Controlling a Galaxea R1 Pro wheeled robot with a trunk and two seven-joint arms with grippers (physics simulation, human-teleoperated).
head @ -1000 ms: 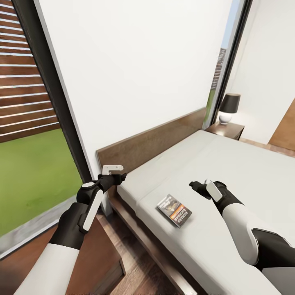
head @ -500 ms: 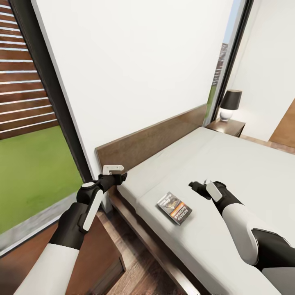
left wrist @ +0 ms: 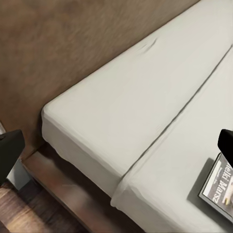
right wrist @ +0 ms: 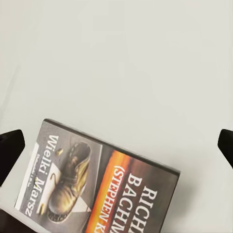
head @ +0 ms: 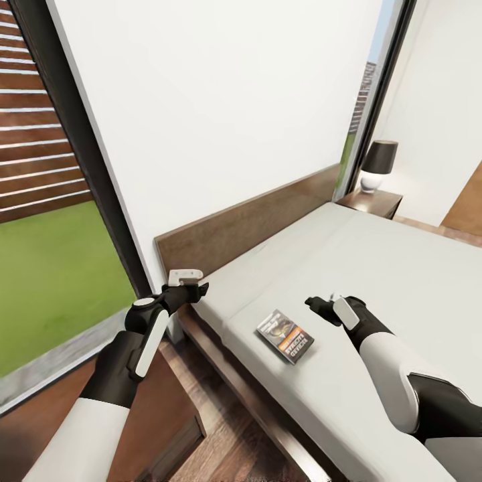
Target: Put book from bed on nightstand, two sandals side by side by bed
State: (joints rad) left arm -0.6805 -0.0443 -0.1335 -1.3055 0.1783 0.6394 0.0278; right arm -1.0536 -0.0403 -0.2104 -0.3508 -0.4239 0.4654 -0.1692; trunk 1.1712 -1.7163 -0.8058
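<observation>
The book (head: 286, 337) lies flat on the light grey mattress of the bed (head: 375, 268), near its front edge; its dark cover with a golden picture and an orange band faces up (right wrist: 97, 184). My right gripper (head: 314, 304) hovers open just to the right of the book and above the mattress, its fingertips (right wrist: 9, 150) spread wide over the book's far end. At the bed's head corner, beside the headboard (head: 248, 227), my left gripper (head: 195, 286) is open, and the book's corner (left wrist: 218, 189) shows in the left wrist view. The sandals are out of view.
A dark nightstand (head: 370, 202) with a black-shaded lamp (head: 378, 164) stands at the bed's far side. A brown wooden top (head: 167, 402) sits under my left arm beside the bed. A tall dark-framed window (head: 60, 201) is at the left, with wood plank floor (head: 234, 448) below.
The whole view has shifted slightly, so the camera moved. Both arms hold nearly the same pose and both grippers stay open. The book has not moved.
</observation>
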